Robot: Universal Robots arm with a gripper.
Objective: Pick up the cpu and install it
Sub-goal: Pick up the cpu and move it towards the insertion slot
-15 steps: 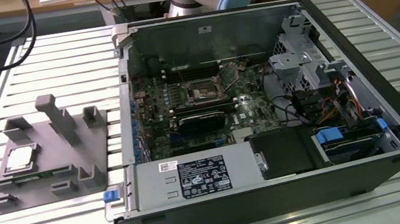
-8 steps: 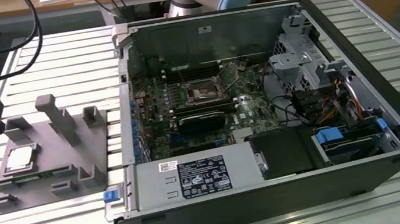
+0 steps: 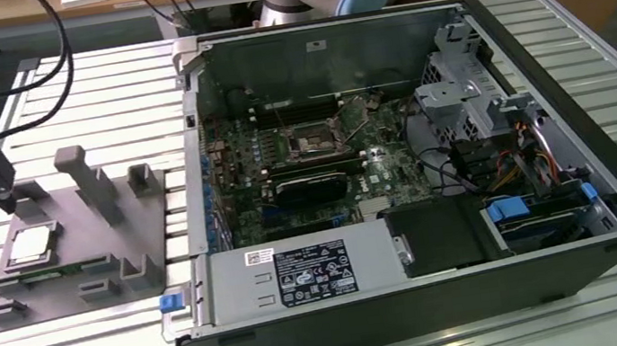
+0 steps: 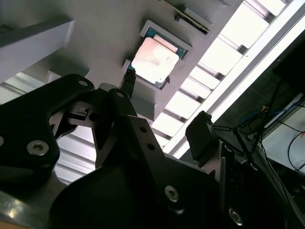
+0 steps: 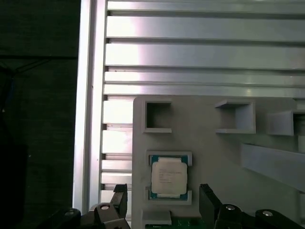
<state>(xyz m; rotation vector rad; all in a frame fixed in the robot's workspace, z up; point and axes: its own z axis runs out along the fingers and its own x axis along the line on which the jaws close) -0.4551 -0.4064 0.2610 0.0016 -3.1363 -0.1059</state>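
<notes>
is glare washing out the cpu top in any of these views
In the second wrist view the cpu top is washed out pinkish-white; in the first wrist view it is evenly lit, while the slatted table reflects bright bands; in the exterior view the computer case interior lies in shadow.

This is looking like a robotics lab: an opened computer tower [image 3: 405,168] is lying on a slatted aluminium counter [image 3: 93,103] well apart from the jaws, and a grey fixture tray [image 3: 89,245] is sitting beneath them.

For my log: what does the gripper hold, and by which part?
Nothing: the gripper is open; the small silvery square cpu lies in the grey tray.
</notes>
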